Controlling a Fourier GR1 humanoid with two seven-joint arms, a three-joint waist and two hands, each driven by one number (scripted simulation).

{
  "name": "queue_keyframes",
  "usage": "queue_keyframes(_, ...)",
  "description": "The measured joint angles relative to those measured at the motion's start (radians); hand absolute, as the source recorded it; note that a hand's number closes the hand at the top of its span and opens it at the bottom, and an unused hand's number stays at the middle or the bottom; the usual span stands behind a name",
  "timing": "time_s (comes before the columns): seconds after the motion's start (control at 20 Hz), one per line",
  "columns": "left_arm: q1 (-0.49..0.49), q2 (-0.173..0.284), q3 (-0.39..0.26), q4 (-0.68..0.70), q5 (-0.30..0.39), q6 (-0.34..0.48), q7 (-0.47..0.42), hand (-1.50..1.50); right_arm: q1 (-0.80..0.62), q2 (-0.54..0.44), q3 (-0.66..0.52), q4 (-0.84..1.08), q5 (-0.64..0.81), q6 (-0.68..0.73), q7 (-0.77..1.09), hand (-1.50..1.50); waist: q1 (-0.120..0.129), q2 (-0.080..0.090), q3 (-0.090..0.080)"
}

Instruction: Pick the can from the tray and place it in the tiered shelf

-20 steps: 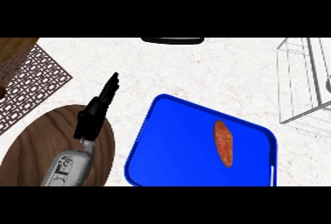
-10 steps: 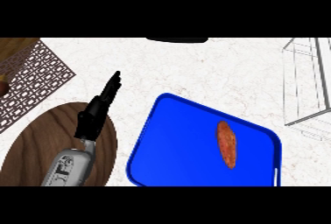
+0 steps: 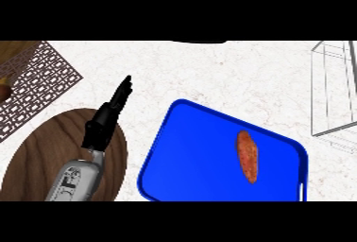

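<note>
Reaching up from the bench's [image 3: 209, 71] near-left edge, the left robot hand [image 3: 111, 111] shows w/ fingers straight and together, tips aimed toward the far edge and a bit right; it holds nothing; its grey forearm [image 3: 77, 179] lies over a round wooden board [image 3: 42, 151] at the near-left corner; right robot hand not in view. No can visible on the blue tray [image 3: 195, 160], which sits near the bench's near edge, right of the hand and apart from it; the only thing on it is an orange-brown elongated item [image 3: 247, 155], long axis running near-to-far, slightly tilted, well right of the hand. Wire tiered shelf [image 3: 335, 90] at the far-right; a lattice mat [image 3: 35, 90] at the far-left corner. Vs. earlier frames: tray and shelf sit a little further right and lower in view; hand pose much the same.
</note>
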Motion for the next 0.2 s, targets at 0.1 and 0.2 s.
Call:
queue_keyframes(0.1,-0.001,-0.001,-0.001,-0.001,0.0,0.001,-0.003,0.0,0.01,-0.013,0.007,-0.012,0.009,0.004,-0.001,-1.5,0.002,0.004,0.002)
queue_keyframes(0.2,-0.001,0.0,0.001,-0.001,0.0,0.0,-0.006,0.0,0.021,-0.02,0.008,-0.015,0.01,0.011,0.003,-1.5,0.003,0.006,0.004)
